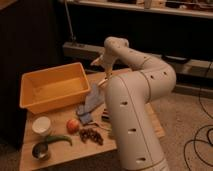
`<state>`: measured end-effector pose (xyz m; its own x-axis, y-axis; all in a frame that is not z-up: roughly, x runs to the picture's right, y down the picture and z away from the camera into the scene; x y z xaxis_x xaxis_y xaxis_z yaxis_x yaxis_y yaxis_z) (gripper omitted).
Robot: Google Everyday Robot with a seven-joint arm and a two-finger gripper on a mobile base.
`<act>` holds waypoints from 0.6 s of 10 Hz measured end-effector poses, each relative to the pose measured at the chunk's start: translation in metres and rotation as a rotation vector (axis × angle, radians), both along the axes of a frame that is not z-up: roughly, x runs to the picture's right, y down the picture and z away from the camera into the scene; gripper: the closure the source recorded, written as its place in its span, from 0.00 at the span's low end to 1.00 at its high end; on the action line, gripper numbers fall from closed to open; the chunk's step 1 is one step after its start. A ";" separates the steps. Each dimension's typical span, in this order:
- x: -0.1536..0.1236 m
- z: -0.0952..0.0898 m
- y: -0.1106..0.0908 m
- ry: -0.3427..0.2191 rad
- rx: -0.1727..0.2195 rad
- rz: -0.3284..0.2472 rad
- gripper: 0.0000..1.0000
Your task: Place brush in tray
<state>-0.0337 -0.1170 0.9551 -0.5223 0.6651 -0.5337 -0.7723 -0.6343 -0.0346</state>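
Fingers held apart, gripping nothing. Hovered with gripper (100, 67) over table (62, 151), just right of tray (50, 101). Judged at reaching step, with brush (104, 82) apparently below, beside blue cloth (92, 102). Called next for descent, closure on handle.

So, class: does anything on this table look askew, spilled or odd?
Only the blue-grey cloth: it lies crumpled just off the front corner of the yellow tray. Nothing looks spilled. The gripper is above the far edge of the table, beside the tray.

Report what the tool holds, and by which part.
Nothing, as far as shows: the tool hangs open above the table's far side, right of the tray.
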 end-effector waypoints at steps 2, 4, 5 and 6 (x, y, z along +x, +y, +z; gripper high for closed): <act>-0.005 0.018 0.018 -0.001 -0.047 -0.010 0.20; -0.008 0.028 0.028 -0.008 -0.076 -0.005 0.20; -0.008 0.034 0.032 -0.012 -0.094 0.001 0.20; -0.009 0.038 0.034 -0.016 -0.109 0.006 0.20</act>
<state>-0.0432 -0.0828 0.9931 -0.5169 0.5998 -0.6108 -0.7686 -0.6394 0.0226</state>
